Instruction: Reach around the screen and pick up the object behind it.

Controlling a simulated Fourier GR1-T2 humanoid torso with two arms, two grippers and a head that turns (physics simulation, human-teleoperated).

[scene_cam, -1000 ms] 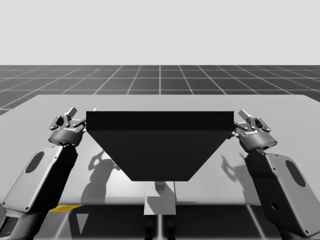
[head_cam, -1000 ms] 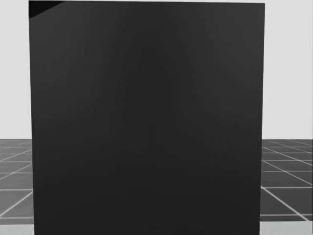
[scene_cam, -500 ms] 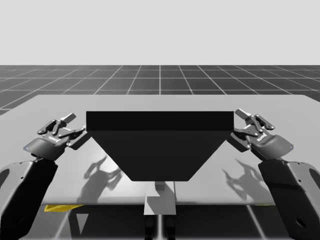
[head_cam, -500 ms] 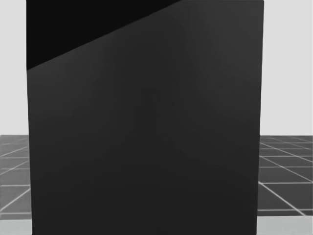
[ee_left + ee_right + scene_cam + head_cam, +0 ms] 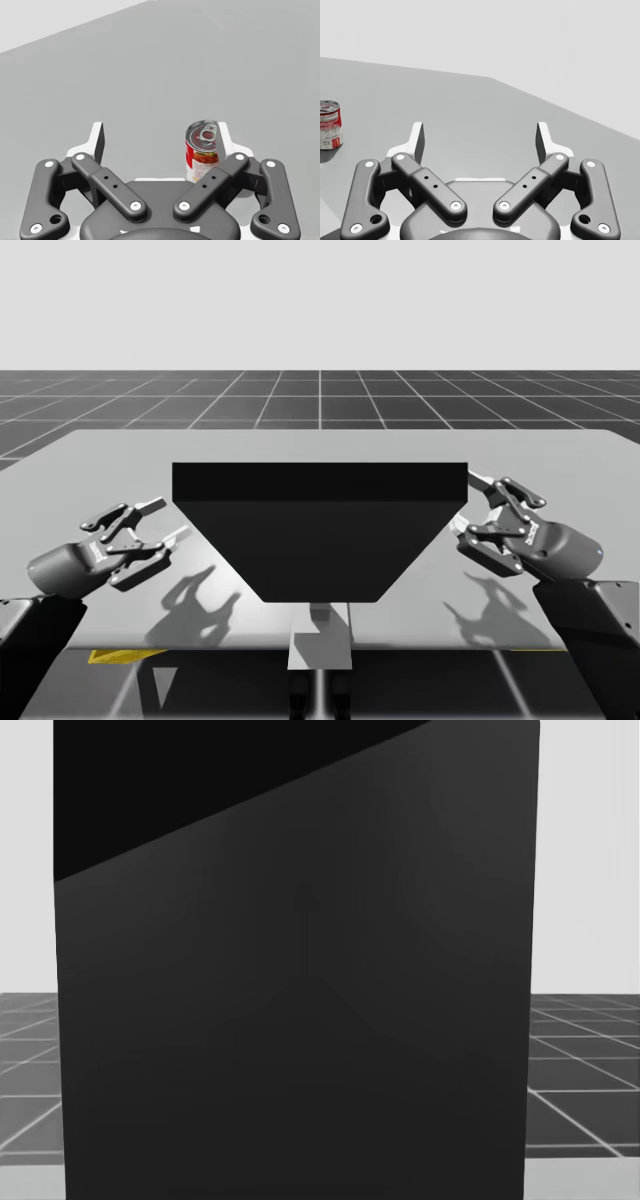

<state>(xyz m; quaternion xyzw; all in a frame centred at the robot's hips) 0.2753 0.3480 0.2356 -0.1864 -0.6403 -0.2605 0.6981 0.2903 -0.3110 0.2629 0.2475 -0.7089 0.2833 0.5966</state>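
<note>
Grey tabletop (image 5: 320,445) lies on a dark grid floor (image 5: 320,390), with a pale blank background behind. In the high view a black screen (image 5: 320,530) stands in the middle of the tabletop, and in the head view the screen (image 5: 300,1020) rises close in front.

In the high view the left gripper (image 5: 168,520) hovers over the left part of the tabletop, beside the screen. Its fingers are spread and nothing is between them. The right gripper (image 5: 472,505) is just beside the screen's right end, also with its fingers spread and empty.

In the left wrist view the can (image 5: 202,150), red and white, stands ahead of the left gripper (image 5: 160,144). It is in line with one finger, and this finger and its linkage hide part of the can. The can is upright, with its long axis vertical and the pull-tab lid on top. It stands on the tabletop, well apart from the far edge.

In the right wrist view the can (image 5: 330,131) is upright too. It is well to the side of the right gripper (image 5: 480,140), outside its fingers and further ahead.
</note>
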